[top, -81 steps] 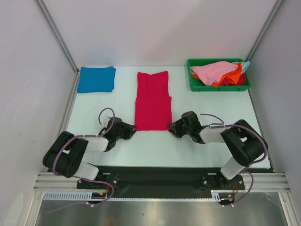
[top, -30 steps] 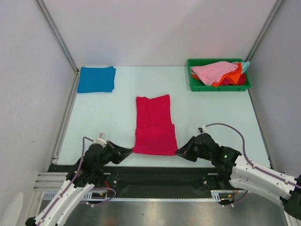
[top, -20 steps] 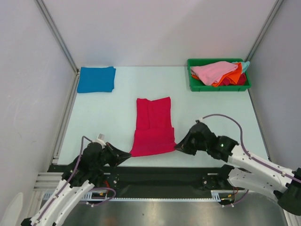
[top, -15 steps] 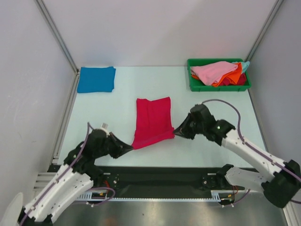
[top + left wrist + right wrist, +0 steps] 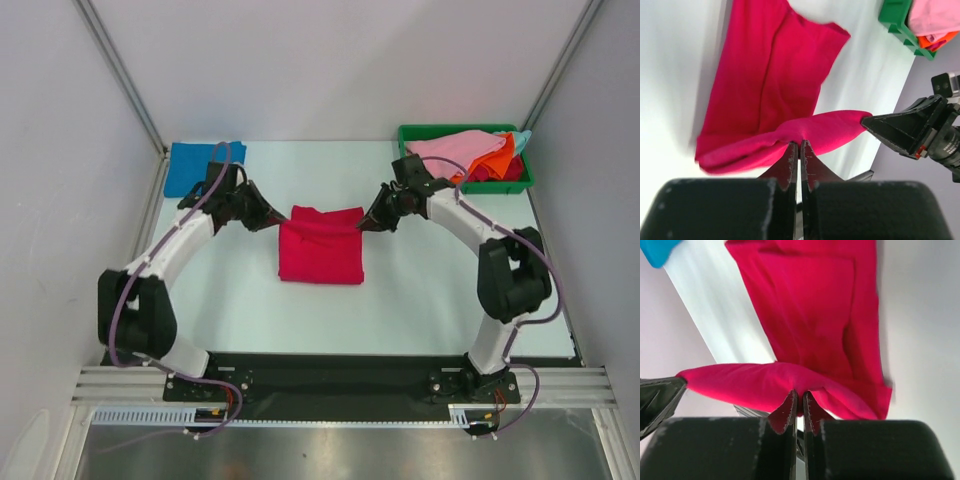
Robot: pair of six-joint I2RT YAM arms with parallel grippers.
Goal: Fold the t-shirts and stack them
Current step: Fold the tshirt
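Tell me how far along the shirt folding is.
Done: one blue t-shirt lies folded at the far left. In hand: left hand and right hand pinch the crimson t-shirt, mid-fold. Left: the pile of shirts in the green bin.

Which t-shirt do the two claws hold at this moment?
The crimson t-shirt, mid-table: the left claw and the right claw pinch its folded-over edge. The blue t-shirt lies folded at the far left; the other t-shirts are heaped in the green bin.

A pale table (image 5: 430, 290) sat enclosed by plain white walls (image 5: 330, 60), with aluminium posts (image 5: 118, 72) at the back corners, under even light.
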